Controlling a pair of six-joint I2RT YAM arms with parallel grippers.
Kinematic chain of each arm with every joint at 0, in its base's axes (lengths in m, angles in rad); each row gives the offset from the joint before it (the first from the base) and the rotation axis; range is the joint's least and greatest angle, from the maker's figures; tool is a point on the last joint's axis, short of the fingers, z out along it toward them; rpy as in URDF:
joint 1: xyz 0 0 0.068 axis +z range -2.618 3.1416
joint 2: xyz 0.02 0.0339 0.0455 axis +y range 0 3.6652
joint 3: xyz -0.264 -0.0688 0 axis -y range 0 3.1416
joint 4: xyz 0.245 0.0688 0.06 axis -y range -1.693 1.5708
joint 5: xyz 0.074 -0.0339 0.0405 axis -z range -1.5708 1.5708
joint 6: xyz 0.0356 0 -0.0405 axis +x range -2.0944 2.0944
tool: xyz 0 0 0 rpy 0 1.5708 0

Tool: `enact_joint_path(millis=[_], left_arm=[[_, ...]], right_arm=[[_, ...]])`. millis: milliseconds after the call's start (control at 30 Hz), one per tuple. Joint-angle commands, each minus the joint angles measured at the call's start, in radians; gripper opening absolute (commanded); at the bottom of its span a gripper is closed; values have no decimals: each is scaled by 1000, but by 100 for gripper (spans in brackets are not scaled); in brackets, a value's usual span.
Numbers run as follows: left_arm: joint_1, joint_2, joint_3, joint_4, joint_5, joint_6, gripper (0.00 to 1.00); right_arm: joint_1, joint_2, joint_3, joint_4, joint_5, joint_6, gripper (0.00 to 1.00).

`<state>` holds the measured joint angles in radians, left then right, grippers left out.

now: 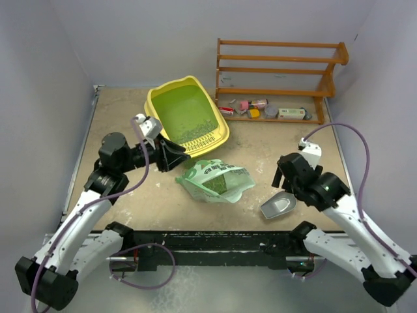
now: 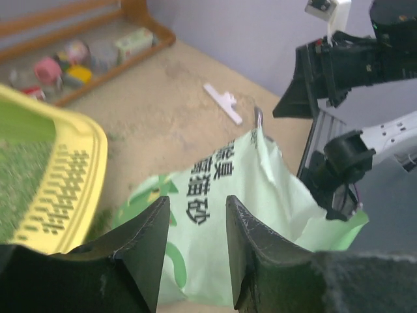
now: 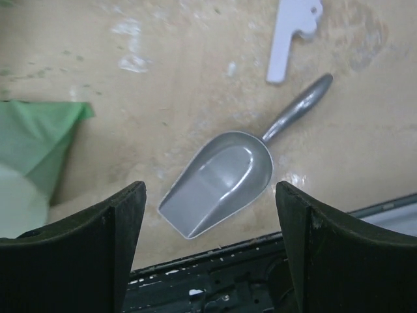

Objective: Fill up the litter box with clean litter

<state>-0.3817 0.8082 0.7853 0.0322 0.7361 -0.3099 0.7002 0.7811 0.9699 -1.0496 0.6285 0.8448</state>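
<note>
Showing yellow on the litter box walls, green across its floor, grey-green speckling in the clean litter. Wearing pale green with dark print: the bag. Gleaming plain grey at four o'clock: the scoop. Glowing orange-brown at one o'clock: the rack.

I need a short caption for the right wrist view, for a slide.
Open right gripper poised over the empty grey scoop lying on the dusty table.

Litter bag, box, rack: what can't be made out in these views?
- litter bag: fill level. Crumpled plastic hides the inside in the left wrist view; the top external view shows litter through the open mouth, but not how deep.
- litter box: near rim partly behind the left pincer in the top external view, and cut off by the left edge in the left wrist view.
- small items on the wooden rack: too small in the top external view, blurred in the left wrist view.
</note>
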Motion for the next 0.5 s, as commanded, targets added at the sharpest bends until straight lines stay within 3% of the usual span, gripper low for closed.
enact_joint_path(millis=[0, 167, 467], left_arm=[[3, 10, 27, -86, 55, 36, 44], [1, -66, 4, -117, -40, 50, 45], [3, -91, 6, -131, -31, 55, 45]], right_arm=[[-207, 64, -62, 93, -164, -87, 82], [-380, 167, -84, 168, -343, -174, 78], [-485, 293, -143, 246, -366, -211, 69]])
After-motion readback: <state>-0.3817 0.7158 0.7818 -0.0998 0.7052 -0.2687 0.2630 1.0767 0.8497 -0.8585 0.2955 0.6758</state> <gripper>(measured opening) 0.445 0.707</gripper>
